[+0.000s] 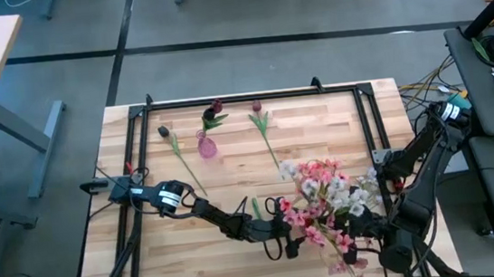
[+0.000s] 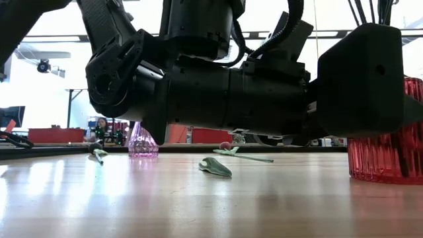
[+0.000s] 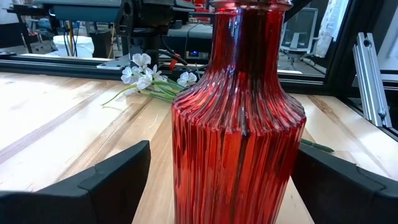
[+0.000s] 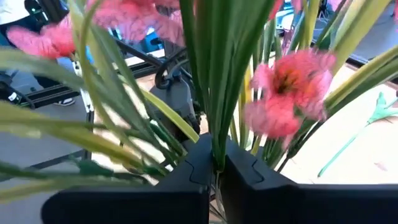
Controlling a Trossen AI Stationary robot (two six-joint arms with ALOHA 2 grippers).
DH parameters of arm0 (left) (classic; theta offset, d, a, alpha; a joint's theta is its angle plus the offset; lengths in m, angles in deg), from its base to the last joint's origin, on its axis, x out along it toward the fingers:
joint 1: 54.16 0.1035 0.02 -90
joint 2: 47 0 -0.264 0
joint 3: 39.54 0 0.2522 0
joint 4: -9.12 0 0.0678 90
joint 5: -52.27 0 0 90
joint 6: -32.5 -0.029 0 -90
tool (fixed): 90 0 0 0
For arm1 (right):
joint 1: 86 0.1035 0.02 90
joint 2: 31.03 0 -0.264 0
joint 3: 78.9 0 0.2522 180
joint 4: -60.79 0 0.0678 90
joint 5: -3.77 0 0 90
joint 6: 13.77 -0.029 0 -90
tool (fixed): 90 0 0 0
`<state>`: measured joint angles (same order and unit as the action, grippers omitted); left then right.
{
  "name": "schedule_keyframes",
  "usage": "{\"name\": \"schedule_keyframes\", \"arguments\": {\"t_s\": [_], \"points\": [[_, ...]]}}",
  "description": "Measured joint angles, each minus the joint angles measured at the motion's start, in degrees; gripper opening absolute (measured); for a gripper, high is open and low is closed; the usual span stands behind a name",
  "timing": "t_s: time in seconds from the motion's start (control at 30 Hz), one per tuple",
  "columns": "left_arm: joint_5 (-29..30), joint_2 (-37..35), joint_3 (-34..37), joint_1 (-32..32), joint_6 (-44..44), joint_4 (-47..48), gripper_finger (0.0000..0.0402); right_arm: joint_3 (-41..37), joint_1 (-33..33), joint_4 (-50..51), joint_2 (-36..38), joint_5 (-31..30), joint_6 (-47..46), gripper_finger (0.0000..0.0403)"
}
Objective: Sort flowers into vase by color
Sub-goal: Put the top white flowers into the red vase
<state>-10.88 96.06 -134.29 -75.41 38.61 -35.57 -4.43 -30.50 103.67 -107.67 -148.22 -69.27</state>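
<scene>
The left end effector (image 3: 239, 180) stands open around the lower body of a ribbed red vase (image 3: 239, 124), one dark finger on each side of the glass; whether the fingers touch it cannot be told. In the high view this end effector (image 1: 281, 241) sits at the near middle of the tabletop (image 1: 232, 172), at the left edge of a heap of pink and whitish sprays (image 1: 325, 195).

The right end effector (image 4: 216, 168) is closed on a bundle of green stems (image 4: 214, 93), with its two fingers pressed together around them and pink blooms (image 4: 286, 99) spreading above. From overhead it (image 1: 356, 248) lies under the near right part of the same heap.

Farther back, a small pink vase (image 1: 206, 146) stands upright on the tabletop with a maroon bud (image 1: 216, 110) above it. Two more maroon tulips lie flat: one (image 1: 175, 147) left of the pink vase, the other (image 1: 261, 122) to its right, both apart from it. In the low view a loose green leaf (image 2: 216, 167) lies on the wood between the pink vase (image 2: 142, 144) and the red vase (image 2: 390, 142). A few white blooms (image 3: 140, 71) lie on the tabletop behind the red vase.
</scene>
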Motion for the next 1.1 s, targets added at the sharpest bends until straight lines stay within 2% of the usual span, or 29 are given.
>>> {"name": "schedule_keyframes", "arguments": {"t_s": [0.3, 0.83, 1.1], "points": [[-0.02, 0.0, 0.0, -0.01, 0.0, 0.02, 0.0351, -1.04, -0.06, 1.11, 0.0, 0.56, -1.69, 0.0009], [-0.04, 0.0, 0.0, 0.0, 0.0, 0.26, 0.0351, -7.24, -0.41, 0.9, -0.13, 2.5, -6.49, 0.0009], [-0.02, 0.0, 0.0, 0.0, 0.0, 0.28, 0.0351, -7.65, -0.41, 0.96, -0.15, 3.49, -6.09, 0.0009]]}}
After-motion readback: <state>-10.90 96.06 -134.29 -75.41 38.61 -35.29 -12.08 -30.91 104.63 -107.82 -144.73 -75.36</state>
